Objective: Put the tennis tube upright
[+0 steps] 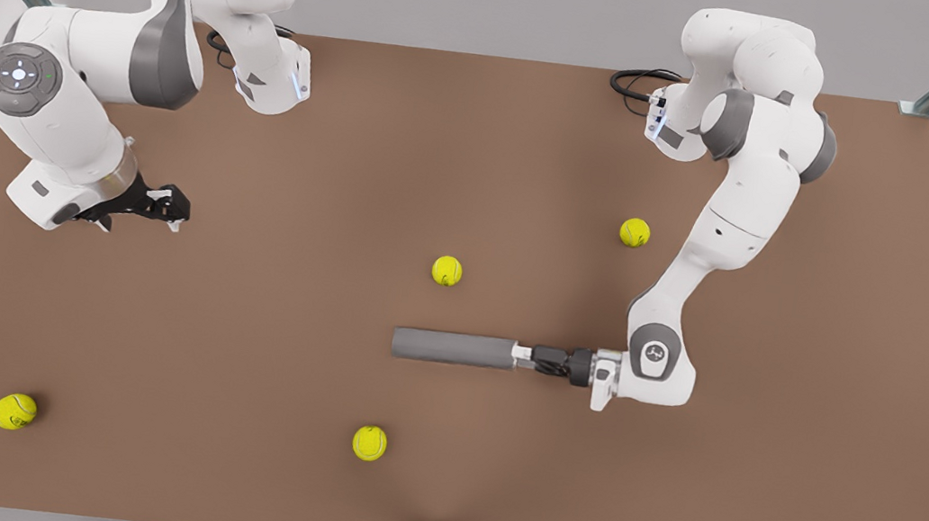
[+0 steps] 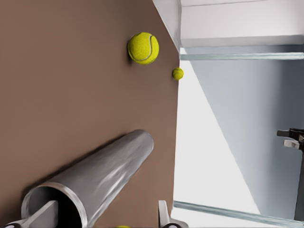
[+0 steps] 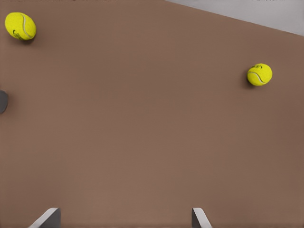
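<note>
The tube (image 1: 452,348) is lying flat on the table (image 1: 253,340), at the frame's middle. Its rim end is at the open left gripper (image 1: 520,355), one finger (image 2: 43,212) inside. The right gripper (image 1: 179,211) is held open at the left, above bare table. Four balls (image 1: 447,271) are scattered around.

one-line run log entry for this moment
dark-grey cylindrical tennis tube: lying flat on table | left end effector: at its open rim, one finger inside | right end effector: open, waiting
</note>
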